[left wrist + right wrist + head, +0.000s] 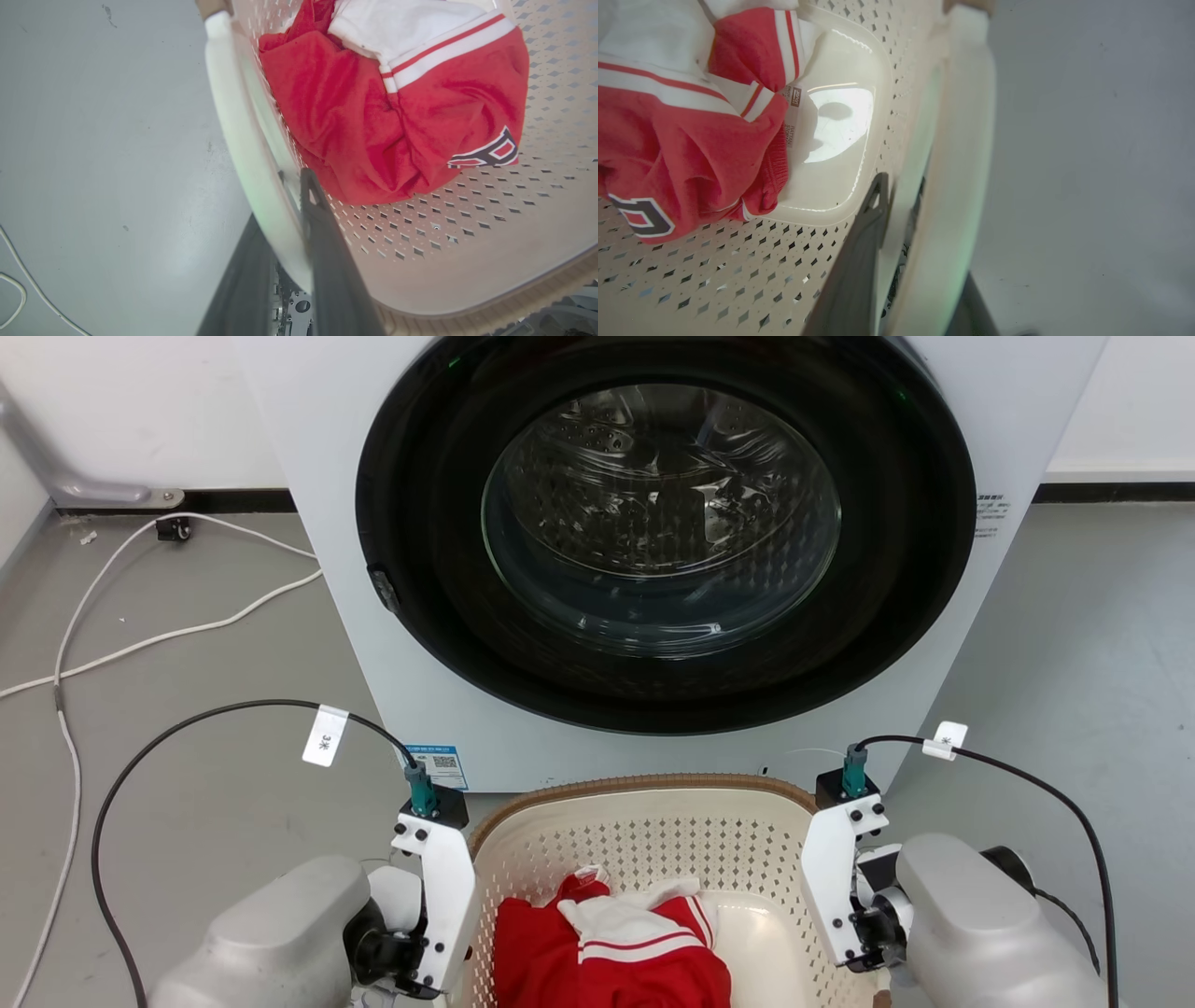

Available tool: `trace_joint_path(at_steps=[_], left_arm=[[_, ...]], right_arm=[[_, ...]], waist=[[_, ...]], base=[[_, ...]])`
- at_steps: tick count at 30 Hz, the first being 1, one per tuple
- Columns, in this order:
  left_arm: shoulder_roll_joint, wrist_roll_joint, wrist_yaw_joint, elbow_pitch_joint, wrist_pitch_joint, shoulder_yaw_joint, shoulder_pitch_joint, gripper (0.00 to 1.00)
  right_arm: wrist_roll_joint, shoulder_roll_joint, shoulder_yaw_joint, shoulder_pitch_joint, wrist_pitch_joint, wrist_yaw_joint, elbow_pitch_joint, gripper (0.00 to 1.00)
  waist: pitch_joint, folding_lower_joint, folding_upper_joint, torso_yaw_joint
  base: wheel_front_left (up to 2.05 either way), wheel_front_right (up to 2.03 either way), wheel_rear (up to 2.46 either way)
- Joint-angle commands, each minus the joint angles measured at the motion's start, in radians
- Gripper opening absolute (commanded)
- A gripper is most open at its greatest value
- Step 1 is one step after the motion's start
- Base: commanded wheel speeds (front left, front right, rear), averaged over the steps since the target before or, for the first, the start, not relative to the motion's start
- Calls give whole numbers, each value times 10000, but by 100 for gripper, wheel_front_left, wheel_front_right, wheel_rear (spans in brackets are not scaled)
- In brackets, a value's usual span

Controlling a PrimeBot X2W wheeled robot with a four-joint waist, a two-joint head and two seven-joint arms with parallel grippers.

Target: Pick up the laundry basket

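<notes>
The laundry basket (653, 840), cream perforated plastic with a brown woven-look rim, sits on the floor right in front of me. A red and white garment (607, 947) lies inside it. My left gripper (280, 200) clamps the basket's white left handle (243, 140), one dark finger inside the wall and one outside. On the other side my right gripper (920, 224) grips the white right handle (957, 154) the same way. In the head view both wrists stand at the basket's two sides, fingers pointing down and hidden.
A white front-loading washer (308, 476) with its round glass door (663, 523) shut stands just behind the basket. White cables (140, 639) trail over the grey floor at the left. Black cables loop from both wrists.
</notes>
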Motion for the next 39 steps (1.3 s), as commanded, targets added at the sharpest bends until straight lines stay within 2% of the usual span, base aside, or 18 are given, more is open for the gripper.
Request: trace_joint_path(at_steps=[1,39], left_arm=[[-159,10,-128,-186,73,-35,-151,0],[-335,23,-133,-218,261,-25,-484,0]], right_arm=[[26,122,110,-198,-15,41,-120,0],[956,163,634,-479,-223,47,249,0]], waist=[[6,1,0,0],[79,1,0,28]], base=[[0,0,0],[0,0,0]])
